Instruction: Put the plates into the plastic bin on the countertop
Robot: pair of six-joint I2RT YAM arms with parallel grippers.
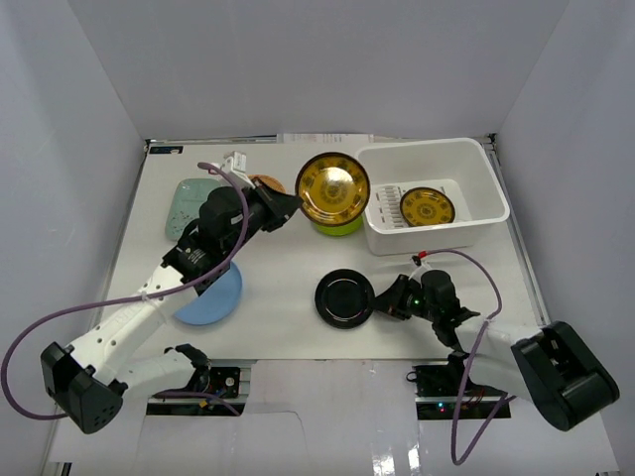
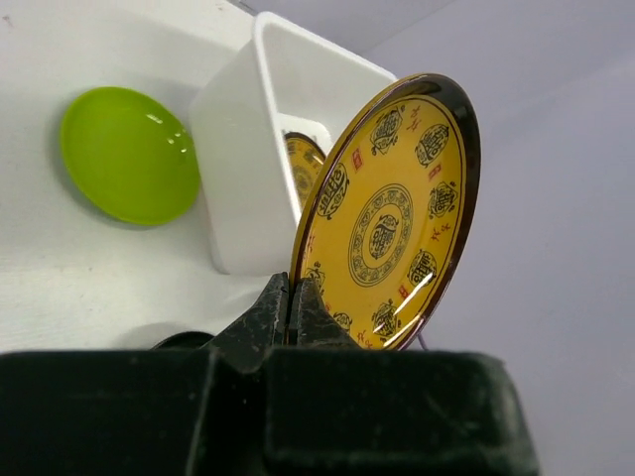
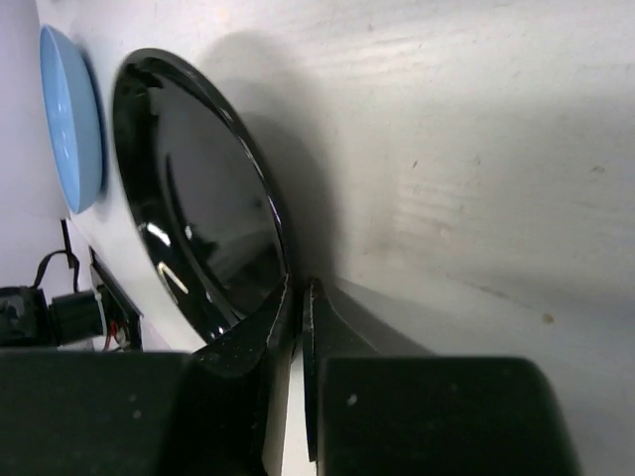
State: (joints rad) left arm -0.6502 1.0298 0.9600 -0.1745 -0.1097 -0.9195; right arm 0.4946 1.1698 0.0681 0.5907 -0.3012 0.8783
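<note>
**On the white desk (image 1: pixel 298 260), an amber plate is held nearly level beside the bin**

Above the far middle of the desk, an amber patterned plate (image 1: pixel 332 186) is held up nearly level by the left arm (image 1: pixel 198 253). Its left rim is pinched between the closed left jaws, and its patterned face is turned toward the overhead camera. The plate is seen just left of the plastic bin (image 1: pixel 427 164), outside it. Below it, a lime green plate (image 1: pixel 342 228) lies on the desk just beside the bin's left wall and is partly covered in the overhead view.

The bin is set at the far right of the desk. A second amber plate (image 1: pixel 428 208) lies flat on the bin's slotted bottom, toward the right side.

Near the front middle, a glossy black plate (image 1: pixel 342 296) is shown flat on the desk. The right arm (image 1: pixel 442 302) is brought low beside it, and the right jaws are closed at the plate's right rim, with the rim pinched between them.

A light blue plate (image 1: pixel 213 297) lies at the front left, partly covered from above by the left arm. A pale teal rounded-rectangular plate (image 1: pixel 182 208) is seen at the far left. An orange-brown dish (image 1: pixel 268 181) is mostly hidden behind the left wrist.
</note>
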